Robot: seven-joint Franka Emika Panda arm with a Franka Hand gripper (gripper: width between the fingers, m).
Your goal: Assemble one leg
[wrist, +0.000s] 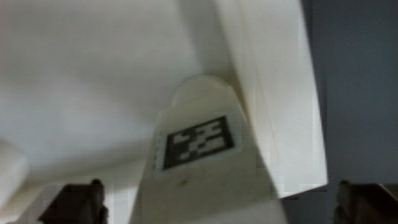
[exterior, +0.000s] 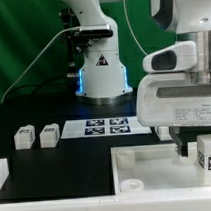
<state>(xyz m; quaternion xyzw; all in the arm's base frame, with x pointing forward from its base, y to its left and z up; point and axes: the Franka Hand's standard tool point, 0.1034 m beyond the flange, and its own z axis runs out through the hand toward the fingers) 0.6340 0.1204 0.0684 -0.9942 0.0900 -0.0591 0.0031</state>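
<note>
Your jaws are open, not holding the leg (wrist: pixel 210 150); it stands upright, pointing down at the big white tray (exterior: pixel 147 166) right below.

This is a robotics lab. A white robot arm (exterior: pixel 90 39) stands bolted on a black surface (exterior: pixel 56 161), cables trailing behind it. A marker board (exterior: pixel 107 124) with printed square codes lies flat there, against a green backdrop (exterior: pixel 20 38).

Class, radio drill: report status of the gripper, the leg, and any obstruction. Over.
Gripper low over the white tabletop piece, open, not holding the leg. Tag faces out. Two spare legs lie apart, exterior view's left. Nothing obstructing seen.
</note>
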